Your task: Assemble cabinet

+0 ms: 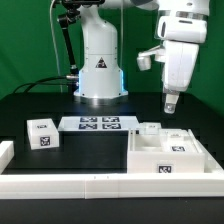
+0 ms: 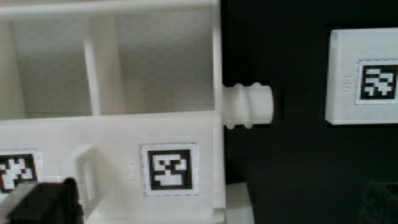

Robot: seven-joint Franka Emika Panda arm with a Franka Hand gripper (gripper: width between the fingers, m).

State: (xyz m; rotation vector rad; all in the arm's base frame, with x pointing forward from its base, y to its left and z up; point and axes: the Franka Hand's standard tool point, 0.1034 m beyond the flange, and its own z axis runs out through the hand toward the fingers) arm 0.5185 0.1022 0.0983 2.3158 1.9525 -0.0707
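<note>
The white cabinet body (image 1: pixel 165 155) lies on the black table at the exterior view's right, open compartments facing up and square tags on its near face. In the wrist view the cabinet (image 2: pixel 107 90) fills most of the picture, with dividers, two tags and a round white peg (image 2: pixel 249 105) sticking out of its side. My gripper (image 1: pixel 171 100) hangs well above the cabinet's far edge and touches nothing. In the wrist view the gripper (image 2: pixel 214 205) is open and empty, with one dark finger (image 2: pixel 45 205) at the edge of the picture.
A small white tagged cube (image 1: pixel 42 133) stands at the exterior view's left. The marker board (image 1: pixel 100 123) lies in front of the robot base. A low white wall (image 1: pixel 90 185) runs along the front. Another white tagged part (image 2: pixel 365 85) lies beside the peg.
</note>
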